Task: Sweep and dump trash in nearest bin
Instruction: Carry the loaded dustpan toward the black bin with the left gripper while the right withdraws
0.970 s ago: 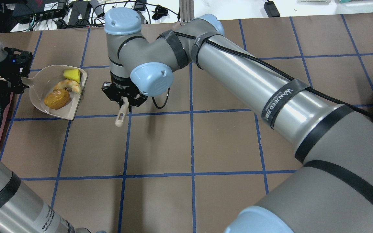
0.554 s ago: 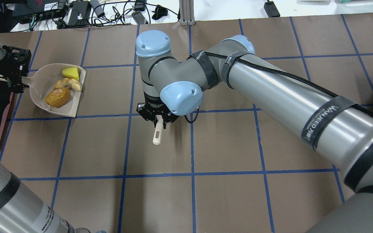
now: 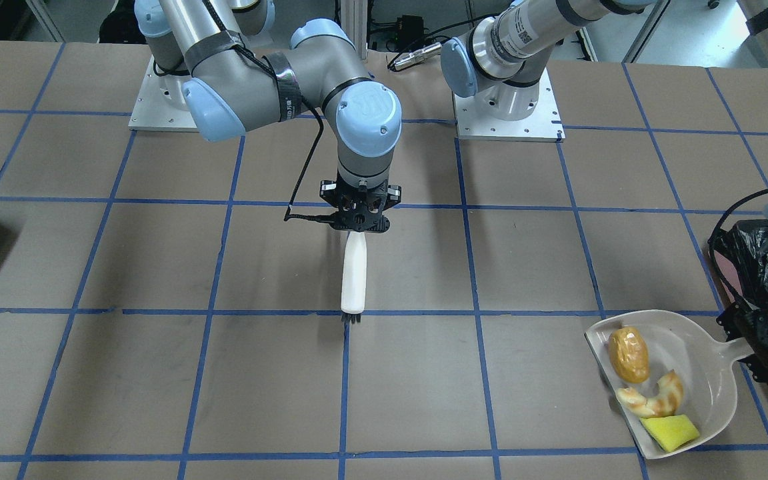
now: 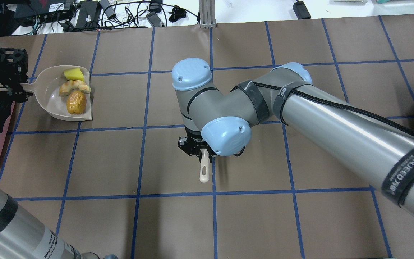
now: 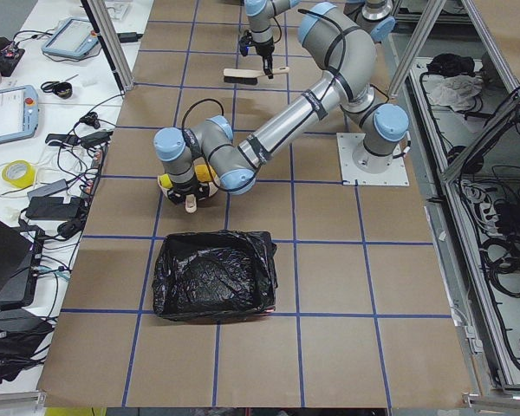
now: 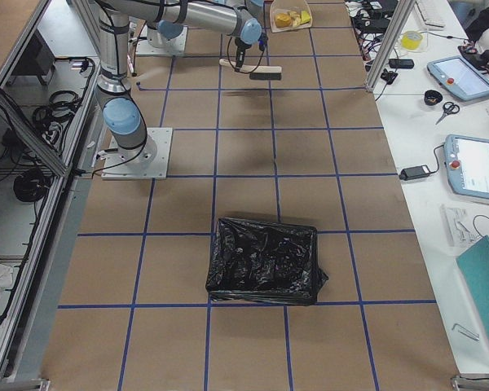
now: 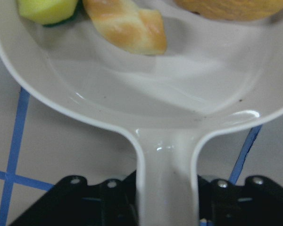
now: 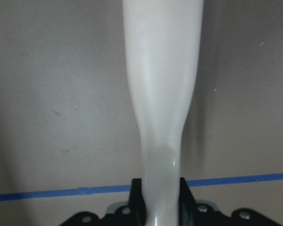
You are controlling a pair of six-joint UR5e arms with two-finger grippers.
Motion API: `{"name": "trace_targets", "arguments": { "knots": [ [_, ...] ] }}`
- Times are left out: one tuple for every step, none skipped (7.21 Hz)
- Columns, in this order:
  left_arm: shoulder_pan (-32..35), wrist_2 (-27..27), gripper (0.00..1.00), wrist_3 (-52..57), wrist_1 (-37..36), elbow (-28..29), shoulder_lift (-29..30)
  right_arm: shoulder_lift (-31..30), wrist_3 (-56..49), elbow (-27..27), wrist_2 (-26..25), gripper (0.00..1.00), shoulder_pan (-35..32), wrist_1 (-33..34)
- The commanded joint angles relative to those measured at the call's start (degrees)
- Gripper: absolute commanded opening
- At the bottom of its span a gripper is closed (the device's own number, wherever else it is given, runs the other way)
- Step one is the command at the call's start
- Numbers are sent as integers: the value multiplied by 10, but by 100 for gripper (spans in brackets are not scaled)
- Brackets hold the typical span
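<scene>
My left gripper [image 4: 14,87] is shut on the handle of a beige dustpan [image 4: 47,99] at the table's far left, beside the bin. In the pan lie the trash pieces: an orange-brown lump [image 4: 76,102], a tan croissant piece [image 4: 73,87] and a yellow wedge [image 4: 73,74]. The front view shows the pan [image 3: 701,373] and the pink-sided, black-bagged bin [image 3: 754,260] next to my left gripper [image 3: 757,347]. My right gripper [image 4: 201,151] is shut on a white-handled brush [image 3: 355,273] over the table's middle, far from the pan.
A second dark, black-bagged container [image 6: 265,261] stands at the table's right end. Cables and power supplies [image 4: 84,14] lie beyond the far edge. The right arm [image 4: 336,118] spans the right half of the table. Arm bases [image 3: 507,110] sit at the robot's side.
My right gripper has carried the brush from beside the dustpan to the table's middle, nearer the robot. The dustpan has turned slightly and the lump has slid toward its open lip.
</scene>
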State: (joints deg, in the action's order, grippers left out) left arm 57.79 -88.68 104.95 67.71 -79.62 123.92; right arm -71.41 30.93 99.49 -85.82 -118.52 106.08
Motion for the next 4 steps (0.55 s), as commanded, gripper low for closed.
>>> {"name": "trace_targets", "arguments": {
  "knots": [
    [-7, 32, 0, -14, 1, 0, -9, -24, -3, 51, 1, 0, -2, 11],
    [-7, 47, 0, -15, 1, 0, -10, -27, -5, 75, 0, 0, -11, 52],
    [-12, 66, 0, -25, 1, 0, -14, -29, -12, 91, -1, 0, -23, 64],
    [-14, 89, 0, -40, -1, 0, -18, -29, -13, 93, -5, 0, -35, 64]
  ]
}}
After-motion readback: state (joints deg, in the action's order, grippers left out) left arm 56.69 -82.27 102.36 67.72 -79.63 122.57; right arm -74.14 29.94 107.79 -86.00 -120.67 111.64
